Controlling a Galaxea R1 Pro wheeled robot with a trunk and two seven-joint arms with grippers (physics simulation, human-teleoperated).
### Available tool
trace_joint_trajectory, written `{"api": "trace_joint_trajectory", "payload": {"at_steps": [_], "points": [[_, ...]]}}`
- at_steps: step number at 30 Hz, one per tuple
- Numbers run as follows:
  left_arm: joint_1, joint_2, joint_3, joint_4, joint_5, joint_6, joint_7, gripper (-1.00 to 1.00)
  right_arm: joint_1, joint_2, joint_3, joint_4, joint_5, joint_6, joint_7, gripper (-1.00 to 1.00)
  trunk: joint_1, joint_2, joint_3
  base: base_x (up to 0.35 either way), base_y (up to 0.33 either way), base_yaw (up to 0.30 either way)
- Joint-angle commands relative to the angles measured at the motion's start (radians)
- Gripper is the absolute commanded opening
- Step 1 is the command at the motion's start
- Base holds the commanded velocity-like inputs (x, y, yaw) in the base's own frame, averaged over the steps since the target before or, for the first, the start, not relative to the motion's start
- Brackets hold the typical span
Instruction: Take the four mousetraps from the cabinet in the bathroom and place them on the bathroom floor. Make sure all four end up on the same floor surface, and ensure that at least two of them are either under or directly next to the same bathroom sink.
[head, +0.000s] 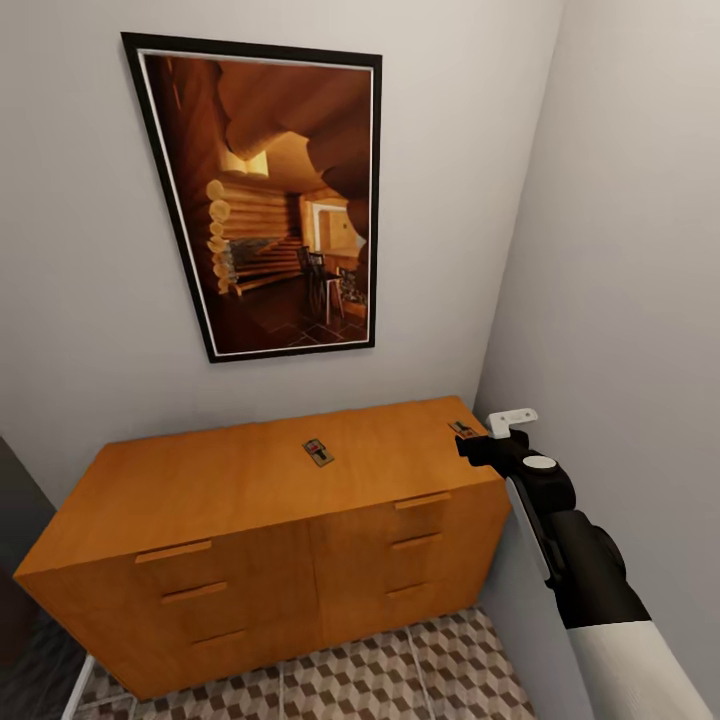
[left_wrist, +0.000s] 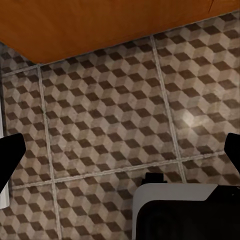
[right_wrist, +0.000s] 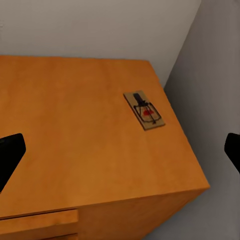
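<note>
Head view: my right arm reached over the right end of an orange-brown wooden cabinet (head: 250, 500) with drawer handles, standing against a pale wall under a black-framed picture of a log interior (head: 275, 200).
Mousetraps, head view: one small flat brown wooden mousetrap with dark wire and a red mark (head: 318, 452) lay near the middle of the cabinet top; a second mousetrap (head: 460, 428) lay at the right rear corner, just beside my right gripper (head: 500, 432).
Floor: cube-patterned brown and cream tiled floor (head: 400, 670) lay in front of the cabinet.
Left wrist view: my left gripper (left_wrist: 120, 155) hung over the tiled floor, fingers spread wide, nothing between them.
Right wrist view: my right gripper (right_wrist: 120, 150) stood wide apart above the cabinet top, the corner mousetrap ahead, untouched.
</note>
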Motion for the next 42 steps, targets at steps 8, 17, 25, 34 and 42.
{"api": "trace_joint_trajectory", "payload": {"at_steps": [8, 17, 25, 34, 42], "points": [[-0.002, 0.000, -0.003, 0.004, -0.007, -0.005, 0.009, 1.00, -0.001, -0.001, 0.002, 0.002, 0.010, 0.006, 0.002, 1.00, 0.001, -0.002, -0.002, 0.012, -0.012, 0.007], [-0.002, 0.000, -0.003, 0.004, -0.007, -0.005, 0.009, 1.00, -0.001, -0.001, 0.002, 0.005, 0.010, 0.006, 0.002, 1.00, 0.001, -0.002, -0.002, 0.002, -0.001, 0.001], [-0.002, 0.000, -0.003, 0.004, -0.007, -0.005, 0.009, 1.00, -0.001, -0.001, 0.002, 0.006, 0.010, 0.005, 0.002, 1.00, 0.001, -0.002, -0.002, 0.072, 0.000, 0.000], [-0.002, 0.000, -0.003, 0.004, -0.007, -0.005, 0.009, 1.00, -0.001, -0.001, 0.002, 0.010, 0.010, 0.004, 0.004, 1.00, 0.001, -0.002, -0.002, 0.159, 0.000, 0.000], [-0.002, 0.000, -0.003, 0.004, -0.007, -0.005, 0.009, 1.00, 0.000, -0.001, 0.002, 0.020, 0.010, 0.004, 0.004, 1.00, 0.001, -0.002, -0.002, 0.143, 0.000, 0.000]]}}
